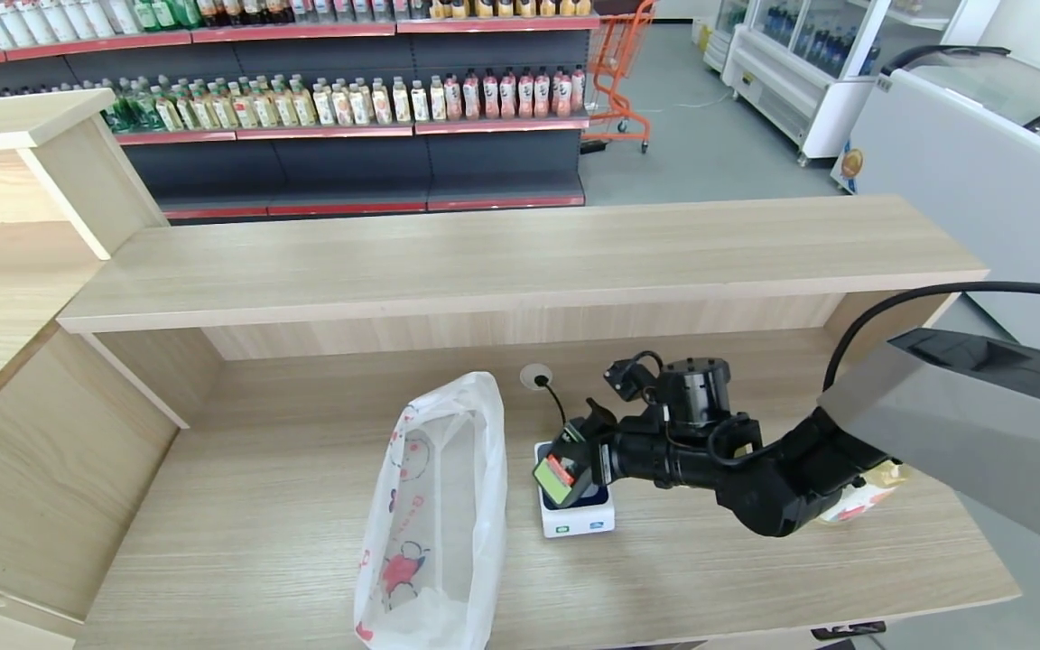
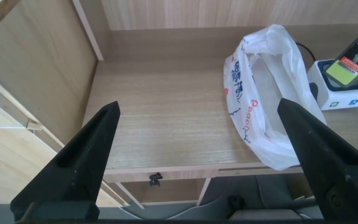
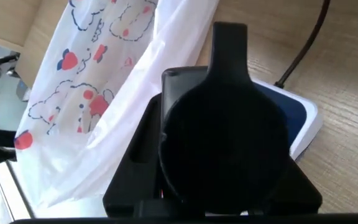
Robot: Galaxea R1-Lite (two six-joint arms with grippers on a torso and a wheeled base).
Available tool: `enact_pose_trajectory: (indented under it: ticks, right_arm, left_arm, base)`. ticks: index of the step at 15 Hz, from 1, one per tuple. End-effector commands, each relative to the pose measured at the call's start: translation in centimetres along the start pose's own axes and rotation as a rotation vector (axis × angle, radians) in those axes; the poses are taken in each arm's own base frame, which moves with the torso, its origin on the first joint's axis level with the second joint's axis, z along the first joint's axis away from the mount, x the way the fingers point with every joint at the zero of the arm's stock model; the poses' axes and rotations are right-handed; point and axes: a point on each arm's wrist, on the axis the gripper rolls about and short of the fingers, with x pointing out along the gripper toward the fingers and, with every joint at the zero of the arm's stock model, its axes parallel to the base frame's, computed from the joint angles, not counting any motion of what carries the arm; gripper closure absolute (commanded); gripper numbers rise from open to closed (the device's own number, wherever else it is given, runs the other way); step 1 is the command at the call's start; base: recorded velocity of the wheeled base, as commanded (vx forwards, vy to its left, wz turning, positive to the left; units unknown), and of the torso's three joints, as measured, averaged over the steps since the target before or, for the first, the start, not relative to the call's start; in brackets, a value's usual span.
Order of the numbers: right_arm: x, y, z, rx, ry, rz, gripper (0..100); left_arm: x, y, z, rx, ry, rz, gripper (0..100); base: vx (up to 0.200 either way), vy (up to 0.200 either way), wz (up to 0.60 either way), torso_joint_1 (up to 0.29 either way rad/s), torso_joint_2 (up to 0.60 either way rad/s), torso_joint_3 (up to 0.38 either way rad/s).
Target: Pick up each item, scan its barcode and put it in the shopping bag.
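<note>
Scanning looks to be the step in hand, with 1 item over the reader and not yet bagged. Nearest, the left gripper [image 2: 207, 162] hangs off the near edge of the counter [image 1: 258, 542], to the left of the shopping bag [image 1: 434, 515]. Its 2 fingers are spread wide with nothing between them. The bag, 1 white printed plastic one, stands on the counter with its mouth gaping upward; whether anything lies inside it I cannot tell. Just right of the bag sits 1 scanner [image 1: 577, 519], a white box with a blue top. Directly above it the right gripper [image 1: 568, 465] has its fingers closed on 1 small green-and-red pack [image 1: 556, 481], held tilted and close over the blue face. In my judgement the next move calls for a short carry leftward from there to the bag's mouth. The pack should be let go only once it is clear of the thin rim, which could fold or catch. Well to the right of the bag, past the scanner, a second item [image 1: 858, 501] in cream and red shows partly behind the right arm, so 1 more pick seems left. Beyond the bag, 1 cable [image 1: 556, 402] runs from the scanner to a hole in the counter, and far behind stand shelves of bottles [image 1: 348, 104].
</note>
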Motion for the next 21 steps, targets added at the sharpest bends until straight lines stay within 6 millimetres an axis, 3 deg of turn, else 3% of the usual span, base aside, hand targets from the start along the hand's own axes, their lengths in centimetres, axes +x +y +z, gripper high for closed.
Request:
enact_pose_trajectory:
  ticks: [1,4,5,8,9,10,13,14,16,19,21]
  right_arm:
    - [0.5,-0.3,-0.7,0.005,0.022,-0.008,100]
    - [0.1,-0.5,-0.1,0.005,0.003,-0.017,100]
    - [-1.0,-0.6,1.4,0.026,-0.04,-0.032,100]
    - [-7.9,-1.1,6.5,0.117,-0.191,-0.099,100]
    - [-9.3,-1.2,7.0,0.102,-0.204,-0.121,100]
    - [-13.3,-1.3,7.2,0.014,-0.206,-0.189,100]
    - [-18.1,-1.3,3.3,-0.251,-0.088,-0.29,100]
    - [-19.9,-0.9,0.1,-0.382,0.0,-0.315,100]
    - [-20.8,-0.2,-2.7,-0.553,0.034,-0.32,100]
    - [-20.9,0.5,-2.9,-0.582,-0.037,-0.195,100]
    - [-19.8,-0.3,-2.1,-0.69,-0.146,-0.125,100]
  left_arm:
    - [0.0,0.0,0.0,0.0,-0.001,0.0,0]
    - [0.0,0.0,0.0,0.0,-0.001,0.0,0]
    - [0.0,0.0,0.0,0.0,-0.001,0.0,0]
    - [0.0,0.0,0.0,0.0,-0.001,0.0,0]
    - [0.0,0.0,0.0,0.0,-0.001,0.0,0]
    - [0.0,0.0,0.0,0.0,-0.001,0.0,0]
    - [0.0,0.0,0.0,0.0,-0.001,0.0,0]
    - [0.0,0.0,0.0,0.0,-0.001,0.0,0]
    - [0.0,0.0,0.0,0.0,-0.001,0.0,0]
    - [0.0,0.0,0.0,0.0,-0.001,0.0,0]
    - [0.0,0.0,0.0,0.0,-0.001,0.0,0]
  base:
    - [0.0,0.0,0.0,0.0,0.0,0.0]
    - [0.0,0.0,0.0,0.0,0.0,0.0]
    - [0.0,0.0,0.0,0.0,0.0,0.0]
    - [0.0,0.0,0.0,0.0,0.0,0.0]
    - [0.0,0.0,0.0,0.0,0.0,0.0]
    - [0.0,0.0,0.0,0.0,0.0,0.0]
    - [0.0,0.0,0.0,0.0,0.0,0.0]
    - [0.0,0.0,0.0,0.0,0.0,0.0]
    - [0.0,0.0,0.0,0.0,0.0,0.0]
    - [0.0,0.0,0.0,0.0,0.0,0.0]
    - [0.0,0.0,0.0,0.0,0.0,0.0]
